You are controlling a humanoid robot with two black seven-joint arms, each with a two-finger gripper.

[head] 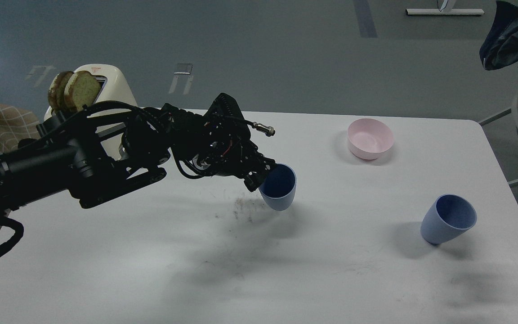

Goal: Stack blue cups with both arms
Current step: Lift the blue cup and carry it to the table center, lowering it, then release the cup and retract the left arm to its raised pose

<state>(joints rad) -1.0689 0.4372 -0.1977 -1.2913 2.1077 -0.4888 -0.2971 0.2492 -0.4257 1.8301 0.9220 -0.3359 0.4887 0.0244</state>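
Cups first, near to far. Blue cup on the table stands alone at the right, well apart from everything else, upright on its narrow rounded base, mouth open up and twd the camera. Other blue cup sits mid-table in the left gripper, whose fingers are closed on the rim at its left side; base looks at or just above the white table, can't tell which. Right gripper not in view.

Handling, as a guess: matte, thin-walled, prob. light plastic, stiff enough for a rim pinch, not fragile. Narrow base means it tips easily, so any side nudge could roll it. Best hold is one finger inside and one outside the rim, or across the upper wall where it's widest; taper should let one nest into the other w/o force.

Farther back: pink bowl, toaster w/ bread slices. Small mark on the toaster top, too tiny to read. No other writing legible.
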